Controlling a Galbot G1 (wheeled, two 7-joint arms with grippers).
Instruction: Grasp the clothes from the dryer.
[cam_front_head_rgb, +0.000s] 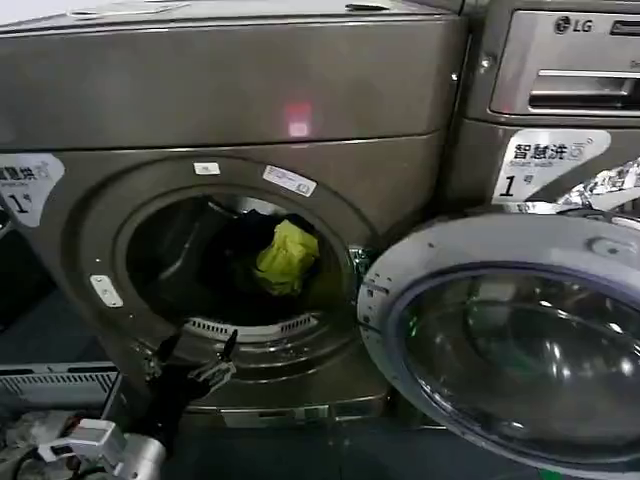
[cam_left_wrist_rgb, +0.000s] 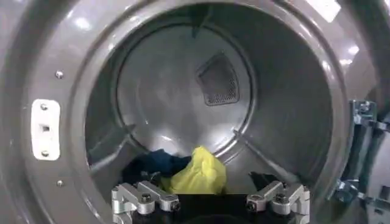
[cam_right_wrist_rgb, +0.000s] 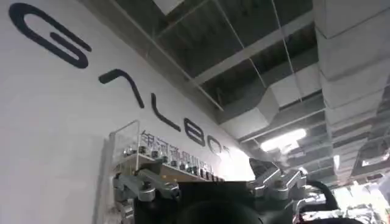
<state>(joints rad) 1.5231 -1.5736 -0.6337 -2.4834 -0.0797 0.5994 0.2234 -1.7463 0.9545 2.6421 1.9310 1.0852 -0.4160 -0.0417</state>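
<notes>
I am looking down at the large dark bronze-grey front-loading dryer (cam_front_head_rgb: 230, 100), its round glass door (cam_front_head_rgb: 520, 340) swung open to the right. Inside the steel drum lies the small heap of soft clothes (cam_front_head_rgb: 275, 255), one bright yellow-green piece resting against dark navy or black ones, low in the drum near the front. My left gripper (cam_front_head_rgb: 197, 352) hovers just outside the lower lip of the porthole, jaws spread wide and empty, pointing toward the heap. My right gripper (cam_right_wrist_rgb: 210, 182) is raised and faces a white wall with dark lettering (cam_right_wrist_rgb: 73, 85); its fingers stand apart, holding nothing.
</notes>
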